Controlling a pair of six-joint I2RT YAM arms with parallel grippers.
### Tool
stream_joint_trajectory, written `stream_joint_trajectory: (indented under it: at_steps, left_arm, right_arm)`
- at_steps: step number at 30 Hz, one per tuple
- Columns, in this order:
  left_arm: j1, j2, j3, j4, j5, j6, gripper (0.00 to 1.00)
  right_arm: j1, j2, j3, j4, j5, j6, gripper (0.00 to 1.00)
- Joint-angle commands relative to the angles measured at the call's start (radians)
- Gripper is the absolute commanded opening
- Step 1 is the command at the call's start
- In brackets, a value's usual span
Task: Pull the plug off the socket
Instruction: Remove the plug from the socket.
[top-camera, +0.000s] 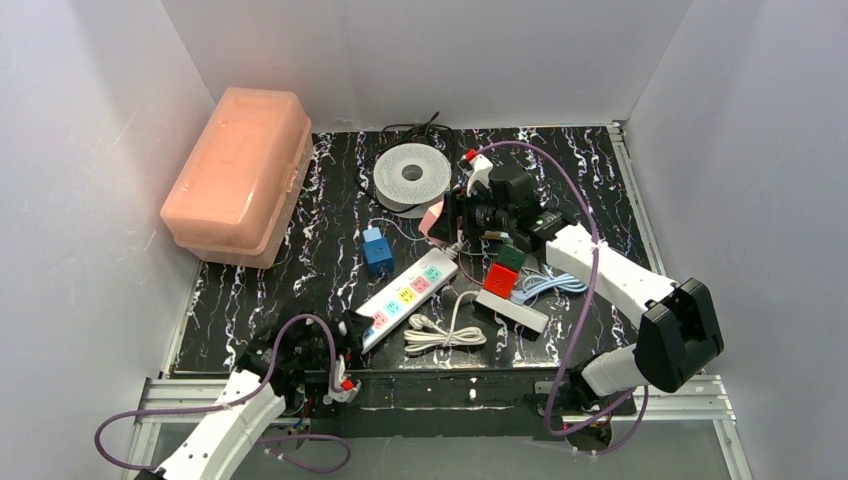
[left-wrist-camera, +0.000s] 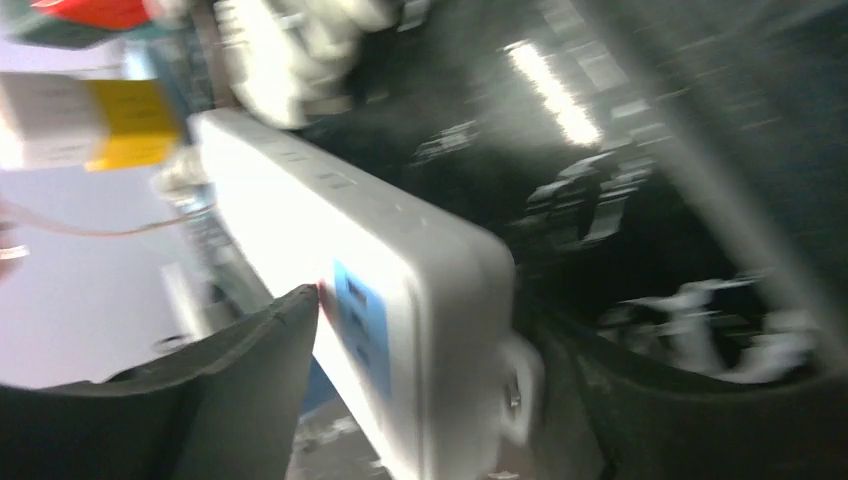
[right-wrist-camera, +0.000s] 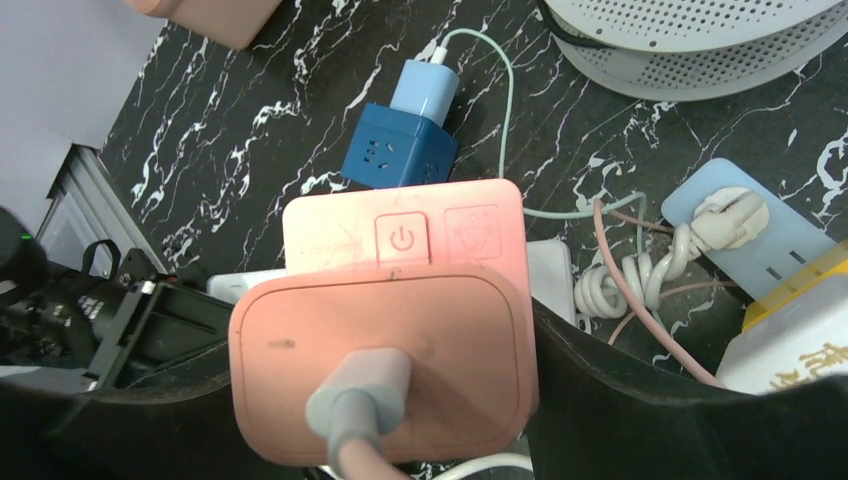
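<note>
Right claw (right-wrist-camera: 385, 425) clamped around pink plug (right-wrist-camera: 400, 330), left claw (left-wrist-camera: 440, 400) gripping power strip (left-wrist-camera: 400, 270)

Pink plug (right-wrist-camera: 440, 330), white strip (top-camera: 408, 294), black white-veined table (top-camera: 320, 250)

I look down on the black marbled table (top-camera: 330, 190): pink box (top-camera: 238, 175) far left, white spool (top-camera: 412, 175) far centre, power strip (top-camera: 410, 293) and coiled cable (top-camera: 447, 335) near the front.
</note>
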Motion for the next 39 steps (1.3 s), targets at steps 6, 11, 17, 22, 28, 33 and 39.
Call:
stream_joint_trajectory:
  at_steps: [6, 11, 17, 22, 28, 33, 39]
  left_arm:
    - [-0.005, 0.022, 0.001, -0.412, -0.003, 0.006, 0.98]
    - [-0.005, 0.083, 0.04, -0.425, -0.055, -0.021, 0.98]
    - [-0.005, 0.159, 0.139, -0.367, -0.1, -0.151, 0.98]
    - [-0.005, 0.19, 0.176, -0.327, -0.136, -0.205, 0.98]
    - [-0.005, 0.232, 0.19, -0.225, -0.177, -0.266, 0.98]
    - [-0.005, 0.316, 0.255, -0.149, -0.231, -0.351, 0.98]
    - [-0.006, 0.393, 0.346, -0.06, -0.275, -0.493, 0.98]
  right_arm:
    - [0.003, -0.059, 0.122, -0.088, -0.055, -0.078, 0.01]
    - [0.003, -0.056, 0.268, -0.177, -0.066, -0.128, 0.01]
    - [0.003, -0.051, 0.463, -0.26, -0.044, -0.18, 0.01]
    - [0.003, -0.041, 0.56, -0.304, -0.039, -0.195, 0.01]
    - [0.003, -0.007, 0.676, -0.357, -0.044, -0.212, 0.01]
    - [0.002, 0.019, 0.821, -0.381, -0.037, -0.227, 0.01]
    - [0.003, 0.045, 0.957, -0.419, -0.076, -0.211, 0.01]
